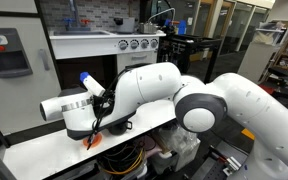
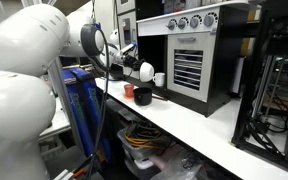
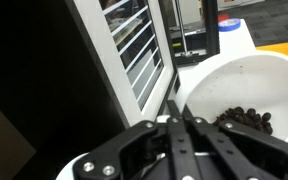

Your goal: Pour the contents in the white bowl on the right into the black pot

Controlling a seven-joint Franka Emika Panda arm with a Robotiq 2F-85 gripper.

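Note:
In the wrist view my gripper (image 3: 174,101) is shut on the near rim of the white bowl (image 3: 246,76), one finger on each side of the wall. Dark beans (image 3: 246,118) lie in the bowl's bottom. In an exterior view the gripper (image 2: 148,72) holds the white bowl (image 2: 160,78) in the air in front of the toy oven, above and slightly right of the black pot (image 2: 144,97). An orange cup (image 2: 129,92) stands beside the pot on its left. In an exterior view the arm (image 1: 144,95) hides the bowl and the gripper; only the orange cup and a dark edge of the pot (image 1: 120,125) show.
A toy kitchen oven (image 2: 189,62) with slatted door and knobs stands on the white table (image 2: 219,135), close behind the bowl; its door (image 3: 134,50) shows left of the bowl in the wrist view. A blue cabinet (image 2: 79,100) stands beside the table. Bins sit under the table (image 2: 144,155).

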